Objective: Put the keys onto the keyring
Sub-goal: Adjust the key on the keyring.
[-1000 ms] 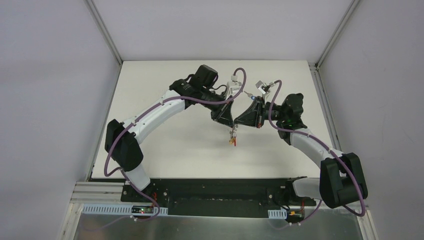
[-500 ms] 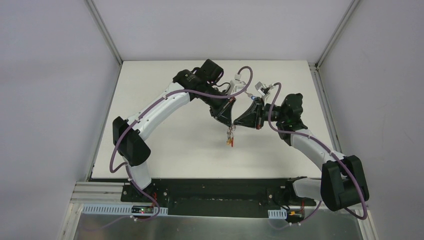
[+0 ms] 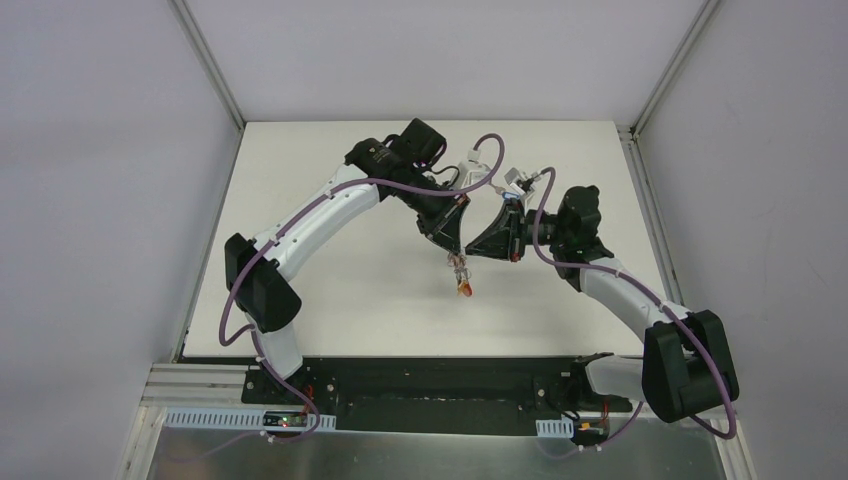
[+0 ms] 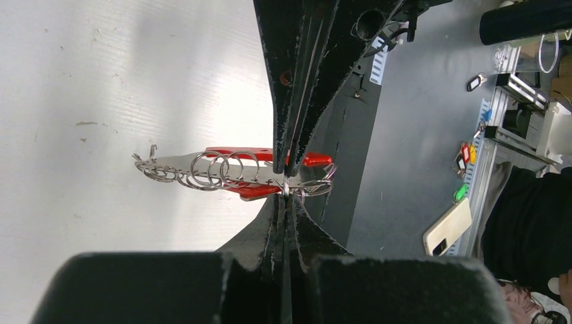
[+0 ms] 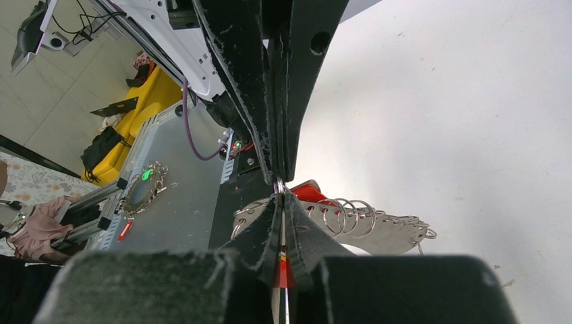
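The keyring [image 3: 462,279] hangs in the air between my two grippers above the middle of the white table [image 3: 340,290]. In the left wrist view the keyring [image 4: 177,161] shows a grey strip with several wire rings and a red half behind. My left gripper [image 4: 287,194] is shut, pinching one small ring at the loop's edge. My right gripper [image 5: 280,196] meets it tip to tip and is shut on the same keyring, with a red part showing between its fingers. In the top view the left gripper [image 3: 457,246] and the right gripper [image 3: 469,250] touch.
Both arms arch over the table's middle. Past the near edge lie the black base plate [image 3: 430,380] and a metal shelf. There the left wrist view shows small red and yellow tags [image 4: 465,154], a green one [image 4: 460,194] and a phone [image 4: 448,227].
The left arm's elbow and wrist swung up and right while both grippers stayed tip to tip. The pair shifted slightly left, and the hanging keyring swung a little lower.
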Tool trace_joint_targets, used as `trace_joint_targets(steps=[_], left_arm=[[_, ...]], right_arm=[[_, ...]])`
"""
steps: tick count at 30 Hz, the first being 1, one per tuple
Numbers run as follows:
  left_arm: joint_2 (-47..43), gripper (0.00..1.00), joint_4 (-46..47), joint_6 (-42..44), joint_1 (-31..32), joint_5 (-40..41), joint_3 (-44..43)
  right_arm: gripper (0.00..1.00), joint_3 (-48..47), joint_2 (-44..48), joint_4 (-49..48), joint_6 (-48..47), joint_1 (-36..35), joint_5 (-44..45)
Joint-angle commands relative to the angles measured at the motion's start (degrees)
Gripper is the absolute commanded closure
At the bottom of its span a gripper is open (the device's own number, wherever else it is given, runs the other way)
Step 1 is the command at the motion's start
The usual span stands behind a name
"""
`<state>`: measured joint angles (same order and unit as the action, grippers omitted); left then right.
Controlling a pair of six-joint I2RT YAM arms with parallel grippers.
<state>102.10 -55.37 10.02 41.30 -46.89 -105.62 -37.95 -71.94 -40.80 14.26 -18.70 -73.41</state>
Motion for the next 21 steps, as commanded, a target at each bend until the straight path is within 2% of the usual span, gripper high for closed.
trace_joint_targets(steps=[1, 12, 21], left_arm=[[-0.29, 1.00, -2.07, 1.48, -0.17, -1.71, -2.13], [1.30, 1.00, -6.48, 5.11, 1.54, -4.48, -2.31], [2.81, 1.00, -6.42, 4.48, 2.42, -5.40, -3.79]], right_arm=[[0.92, -2.30, 1.13, 1.33, -2.39, 0.02, -2.37], [0.67, -3.23, 2.27, 1.68, -1.78, -0.39, -3.07], [0.65, -3.09, 1.50, 3.13, -3.18, -2.30, -3.45]])
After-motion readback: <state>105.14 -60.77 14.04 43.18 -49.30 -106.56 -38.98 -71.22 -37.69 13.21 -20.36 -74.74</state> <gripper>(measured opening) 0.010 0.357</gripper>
